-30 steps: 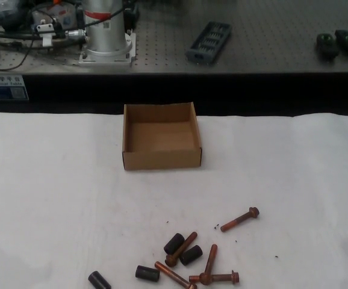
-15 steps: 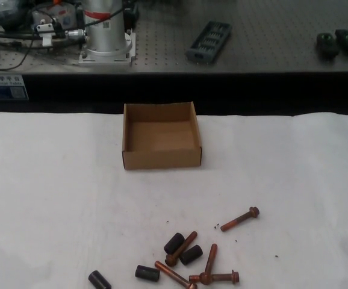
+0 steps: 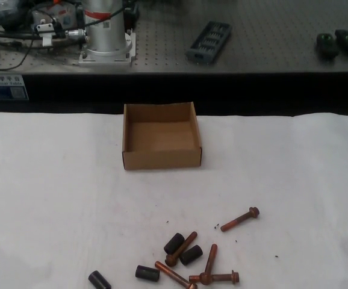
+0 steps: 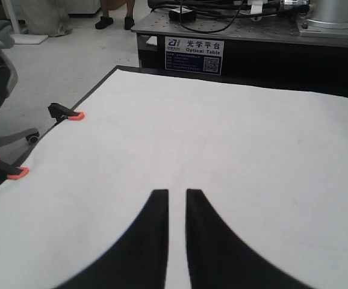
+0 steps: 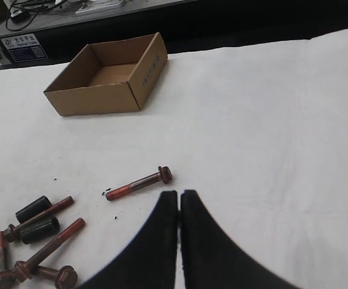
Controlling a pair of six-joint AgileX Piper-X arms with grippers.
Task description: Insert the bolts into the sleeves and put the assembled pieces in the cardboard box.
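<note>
White sheet (image 3: 53,198) is being seen spread over the bench. A black-and-orange clamp (image 4: 65,112) is being noted at its edge in the left wrist view.

Cardboard box (image 3: 162,159) is being kept upright and open-topped at the far middle of the sheet, well apart from the loose parts.

Left gripper (image 4: 177,192) is being held over bare sheet, its fingers drawn close with only a thin strip of sheet between them, pinching nothing. Right gripper (image 5: 179,194) is being held near the lone bolt (image 5: 139,183), its fingers pressed together on nothing.

Lone bolt is being seen lying flat by itself, on the box side of the cluster. Four more bolts (image 3: 181,248) are being seen in a loose cluster at the near edge, some crossing at the heads.

Four black sleeves (image 3: 174,243) are being seen lying on their sides, two just beside the clustered bolts and two off to the cluster's left. No bolt is being seen inside any sleeve.
</note>
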